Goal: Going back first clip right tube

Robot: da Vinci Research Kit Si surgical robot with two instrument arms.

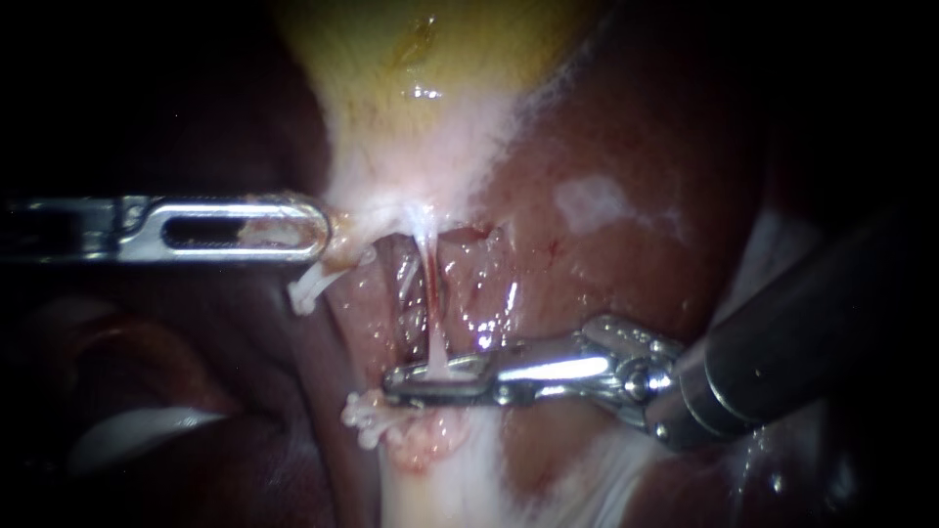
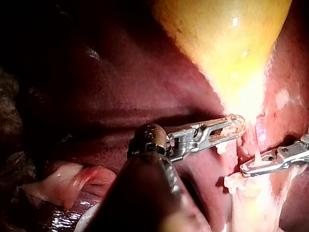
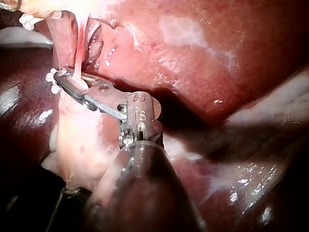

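The right instrument (image 1: 396, 383) is seen with its jaws drawn nearly together, only a slim dark slot left between them, and they are closed on the thin pale tube (image 1: 430, 293) at its lower end. The tube is stretched straight from the jaws to the white neck of the gallbladder (image 1: 391, 78), with the liver (image 1: 626, 147) lying beside it. The left instrument (image 1: 318, 240) is held level, its slotted jaws clamped on pale tissue at the gallbladder's neck, just beside the tube's upper end. The stretch of tube inside the right jaws is covered by metal, so whether a clip sits there cannot be told. Both shafts are cut off at the edges, and the left one is lost in shadow.
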